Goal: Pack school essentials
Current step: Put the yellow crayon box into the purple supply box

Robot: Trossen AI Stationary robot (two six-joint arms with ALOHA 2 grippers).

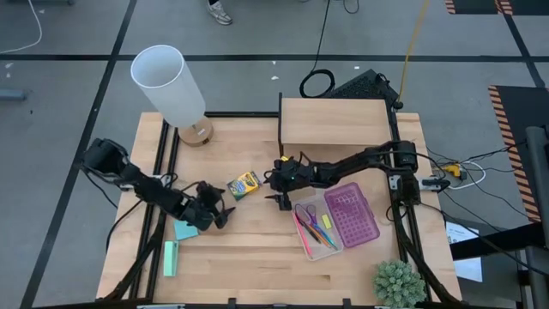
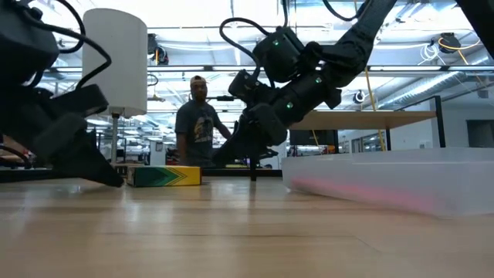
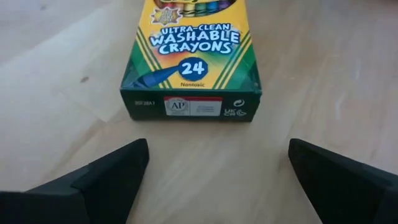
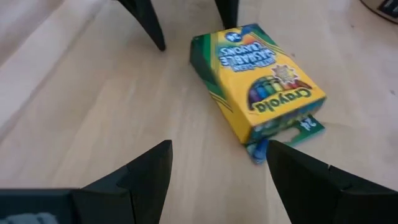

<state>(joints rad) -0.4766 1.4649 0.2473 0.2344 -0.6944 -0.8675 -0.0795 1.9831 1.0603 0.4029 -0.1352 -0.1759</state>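
the pale wooden table (image 1: 257,257) carries a clear plastic tray with a purple lid (image 1: 336,220), already holding pens and purple-handled scissors (image 1: 310,217), so the packing looks partly done; the yellow-and-green cardboard crayon box (image 1: 243,184) lies flat on the table and, by my judgement, is the next item, with the light-blue square note pad (image 1: 185,230) left too; the left claw (image 1: 223,210) is spread wide, aimed at the box's near end, not touching; the right claw (image 1: 280,199), released and empty, hovers just beside the box's far end.
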